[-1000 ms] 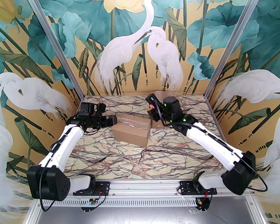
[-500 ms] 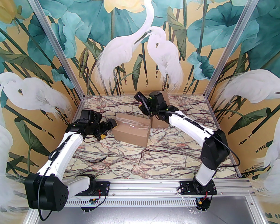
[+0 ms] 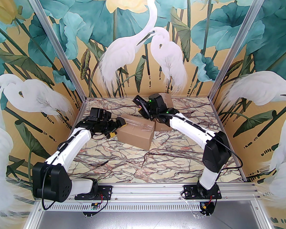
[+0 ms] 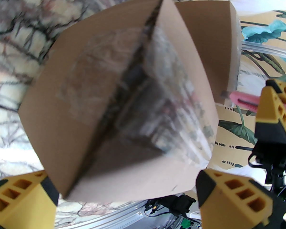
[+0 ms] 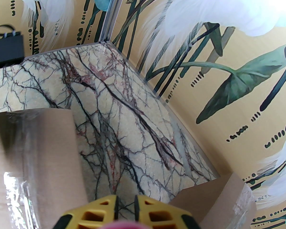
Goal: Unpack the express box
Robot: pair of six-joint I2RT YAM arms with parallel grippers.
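Observation:
The express box (image 3: 135,133) is a brown carton taped along its top seam, lying mid-table. In the left wrist view the express box (image 4: 119,104) is close and slightly blurred, and the seam looks dark and parted. My left gripper (image 3: 116,129) stands open at the box's left end, with its yellow fingers (image 4: 236,199) on either side of the near corner. My right gripper (image 3: 143,111) hovers over the box's far right end, shut on a pink utility knife (image 4: 243,101) whose blade points toward the box. Its yellow fingertips (image 5: 143,211) sit close together.
A second brown carton (image 3: 162,126) stands against the first box's right end, under the right arm, and is also seen in the wrist views (image 4: 209,44) (image 5: 217,199). Painted walls enclose the marble table (image 3: 143,161) on three sides.
The right arm swung left and back, carrying the knife over the box's far end. The left arm turned its wrist and moved right, bringing its open fingers around the box's left end.

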